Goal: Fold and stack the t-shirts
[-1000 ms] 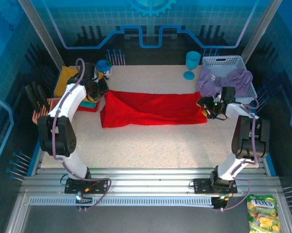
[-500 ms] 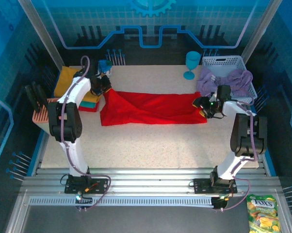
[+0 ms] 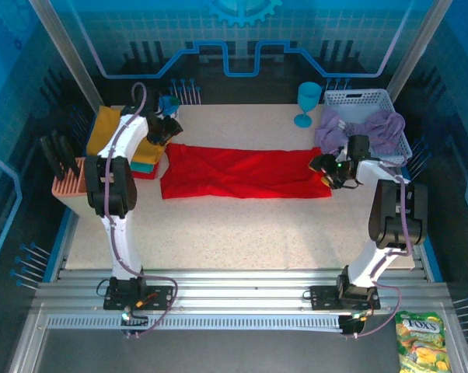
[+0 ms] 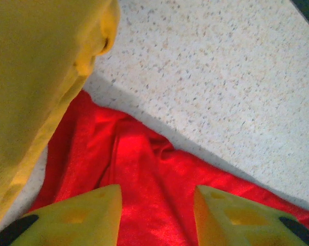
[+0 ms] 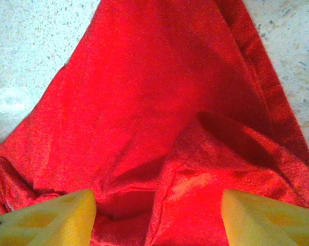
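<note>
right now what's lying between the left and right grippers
The bright red t-shirt lies there, spread in a long band across the table from the left gripper to the right gripper, as the top external view shows.

The speckled white table [image 3: 242, 225] carries a bright red t-shirt [image 3: 242, 172] spread across its middle. At its far left corner sits a stack of folded shirts [image 3: 107, 126], mustard-yellow on top. At the far right, a blue goblet [image 3: 307, 102] stands beside a white lattice basket [image 3: 358, 99].

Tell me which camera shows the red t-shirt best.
Top external: the red t-shirt lies full length across the table. The left wrist view gives a wrinkled edge beside the mustard-yellow shirt; the right wrist view, close-up folds.
</note>
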You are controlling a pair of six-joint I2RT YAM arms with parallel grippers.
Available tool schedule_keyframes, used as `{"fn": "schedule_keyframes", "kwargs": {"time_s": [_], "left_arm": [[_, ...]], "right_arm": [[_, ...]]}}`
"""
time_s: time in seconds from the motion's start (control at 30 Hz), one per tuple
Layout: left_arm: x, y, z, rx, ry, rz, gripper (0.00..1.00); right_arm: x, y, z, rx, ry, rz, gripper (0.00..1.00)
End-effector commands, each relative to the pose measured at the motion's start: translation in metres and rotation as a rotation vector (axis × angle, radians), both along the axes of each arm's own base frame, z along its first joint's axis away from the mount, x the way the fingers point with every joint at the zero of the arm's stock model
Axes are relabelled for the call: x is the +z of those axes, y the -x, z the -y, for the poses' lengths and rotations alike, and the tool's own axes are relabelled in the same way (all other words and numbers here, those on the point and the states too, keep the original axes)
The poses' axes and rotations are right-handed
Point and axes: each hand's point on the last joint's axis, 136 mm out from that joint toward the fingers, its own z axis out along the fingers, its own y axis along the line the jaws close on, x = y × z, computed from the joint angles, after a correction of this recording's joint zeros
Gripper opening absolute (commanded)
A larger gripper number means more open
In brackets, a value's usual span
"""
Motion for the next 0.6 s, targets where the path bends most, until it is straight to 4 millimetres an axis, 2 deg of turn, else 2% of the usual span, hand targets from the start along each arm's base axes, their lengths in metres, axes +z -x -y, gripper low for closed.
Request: {"fn": "schedule_keyframes", "kwargs": {"time_s": [0.0,0.13,0.2,0.3,0.4,0.57], "left_arm": [[0.017,0.012,-0.004,-0.017,-0.001,-0.010,0.50],[0.038,0.039,0.018,-0.058,0.025,0.015,0.55],[0.039,0.056,0.029,-0.083,0.035,0.004,0.57],[0.030,0.079,0.043,-0.099,0.051,-0.017,0.57],[0.015,0.100,0.062,-0.091,0.130,-0.035,0.50],[-0.024,0.121,0.084,-0.070,0.158,-0.075,0.43]], "right_arm": [[0.016,-0.002,-0.008,0.040,0.023,0.026,0.67],[0.032,0.008,-0.026,0.135,0.090,0.047,0.71],[0.035,0.014,-0.034,0.176,0.121,0.040,0.73],[0.040,0.024,-0.047,0.234,0.161,0.049,0.80],[0.045,0.034,-0.055,0.265,0.188,0.053,0.81],[0.052,0.041,-0.068,0.275,0.176,0.071,0.85]]}}
